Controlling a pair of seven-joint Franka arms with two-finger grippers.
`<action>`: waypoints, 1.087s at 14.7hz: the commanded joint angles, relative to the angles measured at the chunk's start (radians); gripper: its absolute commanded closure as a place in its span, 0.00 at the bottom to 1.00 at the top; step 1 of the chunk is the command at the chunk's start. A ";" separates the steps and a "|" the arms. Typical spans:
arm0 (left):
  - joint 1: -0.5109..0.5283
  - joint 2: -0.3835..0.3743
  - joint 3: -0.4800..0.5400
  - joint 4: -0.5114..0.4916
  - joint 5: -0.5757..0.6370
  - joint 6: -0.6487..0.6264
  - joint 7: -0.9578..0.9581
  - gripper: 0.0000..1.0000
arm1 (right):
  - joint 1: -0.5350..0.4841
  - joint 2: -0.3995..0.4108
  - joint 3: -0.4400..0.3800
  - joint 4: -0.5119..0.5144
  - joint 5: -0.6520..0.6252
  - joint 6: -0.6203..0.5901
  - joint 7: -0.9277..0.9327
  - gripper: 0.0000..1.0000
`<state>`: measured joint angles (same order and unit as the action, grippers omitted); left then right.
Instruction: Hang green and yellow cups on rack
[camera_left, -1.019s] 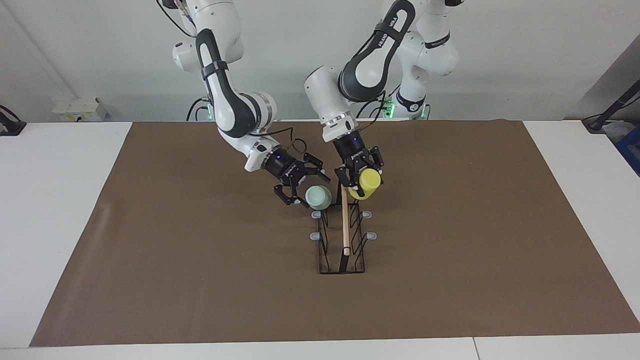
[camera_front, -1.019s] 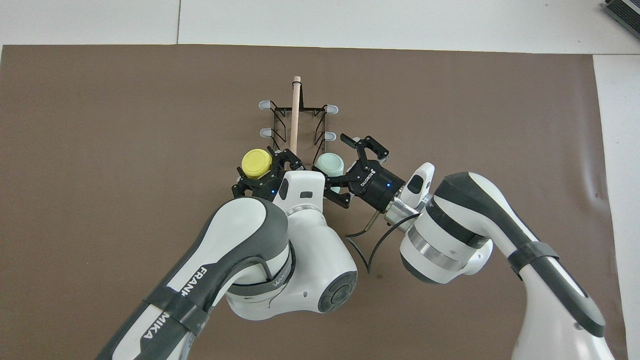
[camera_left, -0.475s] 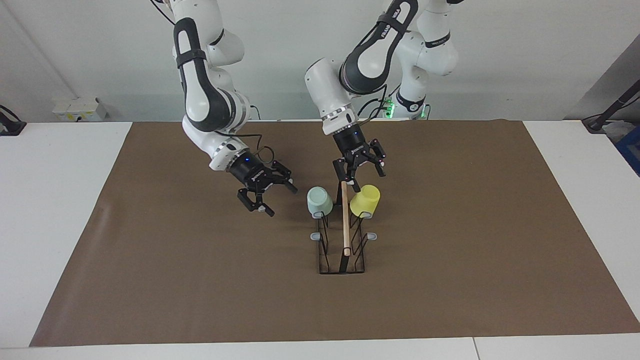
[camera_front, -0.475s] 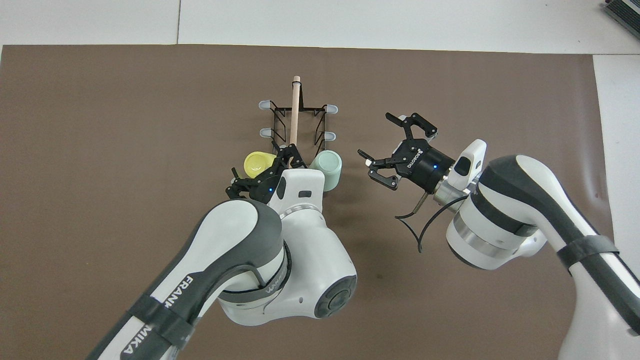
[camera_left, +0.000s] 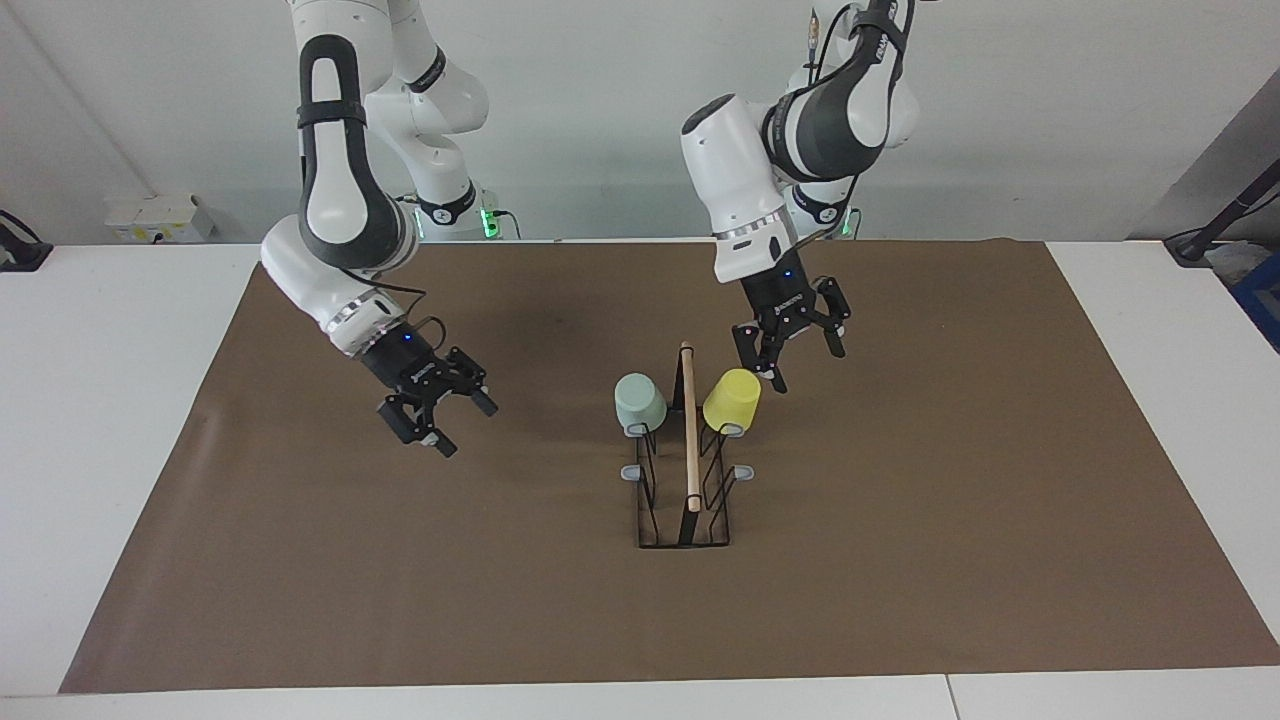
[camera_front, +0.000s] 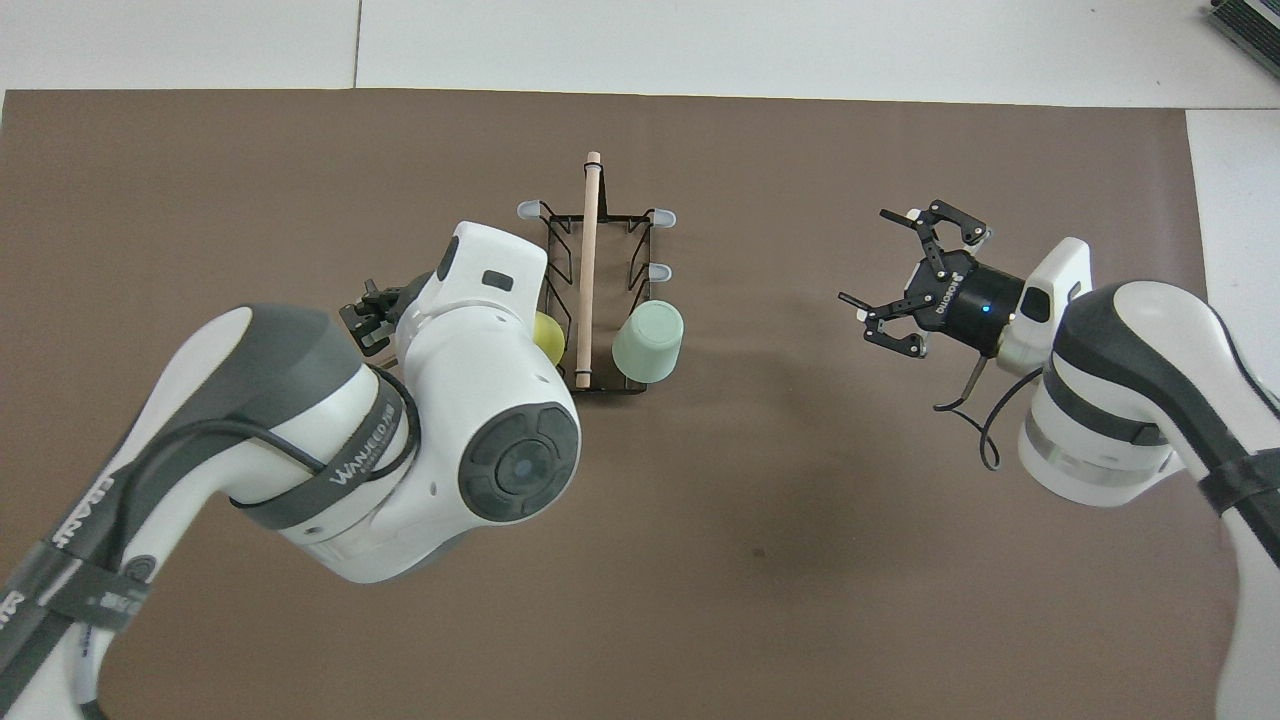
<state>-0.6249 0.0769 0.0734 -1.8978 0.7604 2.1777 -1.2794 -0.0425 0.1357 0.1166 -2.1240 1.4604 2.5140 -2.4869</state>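
The green cup (camera_left: 639, 401) hangs upside down on a prong of the rack (camera_left: 684, 500), on the side of the rack toward the right arm's end of the table. It is one of the prongs at the rack's end nearer to the robots. The yellow cup (camera_left: 731, 399) hangs in the same way on the matching prong on the side toward the left arm's end. The two cups are level with each other, with the wooden rod (camera_left: 689, 430) of the rack running between them. Both are tilted, mouth down and inward. In the overhead view the green cup (camera_front: 648, 341) is plain to see, but the yellow cup (camera_front: 547, 338) is mostly covered by the left arm.

The rack stands near the middle of the brown mat (camera_left: 300, 560). Its other grey-tipped prongs (camera_left: 742, 471) carry nothing.

The left gripper (camera_left: 790, 352) is in the air just beside the yellow cup, a little toward the left arm's end of the table. Its fingers are spread apart and they hold nothing; one fingertip is close to the cup, but I see no contact.

The right gripper (camera_left: 440, 415) is over the bare mat, well apart from the green cup, toward the right arm's end. Its fingers are also spread wide and empty, which the overhead view shows clearly (camera_front: 905, 280).
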 joint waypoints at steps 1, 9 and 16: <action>0.085 -0.035 -0.007 -0.010 -0.143 0.054 0.251 0.00 | -0.072 0.001 0.006 -0.002 -0.217 -0.001 -0.003 0.00; 0.341 -0.101 -0.004 -0.007 -0.648 -0.019 1.035 0.00 | -0.212 0.015 -0.008 0.027 -0.705 0.128 0.138 0.00; 0.513 -0.085 0.005 0.114 -0.803 -0.254 1.403 0.00 | -0.198 0.002 -0.009 0.113 -1.277 0.083 0.699 0.00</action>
<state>-0.1429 -0.0109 0.0849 -1.8368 -0.0235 2.0070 0.0529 -0.2496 0.1416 0.1053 -2.0328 0.2933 2.6308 -1.9378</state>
